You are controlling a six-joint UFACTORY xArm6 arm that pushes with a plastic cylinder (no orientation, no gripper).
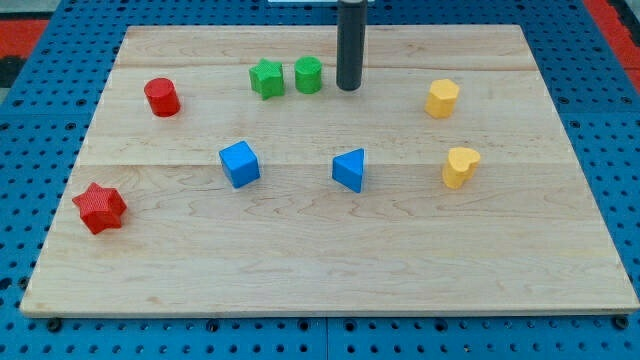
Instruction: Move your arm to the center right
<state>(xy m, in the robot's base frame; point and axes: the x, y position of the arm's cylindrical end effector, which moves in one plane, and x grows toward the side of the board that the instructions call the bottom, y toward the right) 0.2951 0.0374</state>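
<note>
My tip point(347, 87) is the lower end of a dark rod near the view's top centre of the wooden board point(330, 270). It stands just right of the green cylinder point(308, 75), with a small gap between them. The green star point(266, 78) is left of that cylinder. A yellow pentagon-like block point(442, 98) lies to the tip's right. A yellow heart block point(460, 166) lies below it at the centre right. A blue triangular block point(350, 169) sits below the tip.
A blue cube point(239, 163) sits left of centre. A red cylinder point(161, 97) is at the upper left and a red star point(99, 208) at the lower left. A blue pegboard surface point(620, 150) surrounds the board.
</note>
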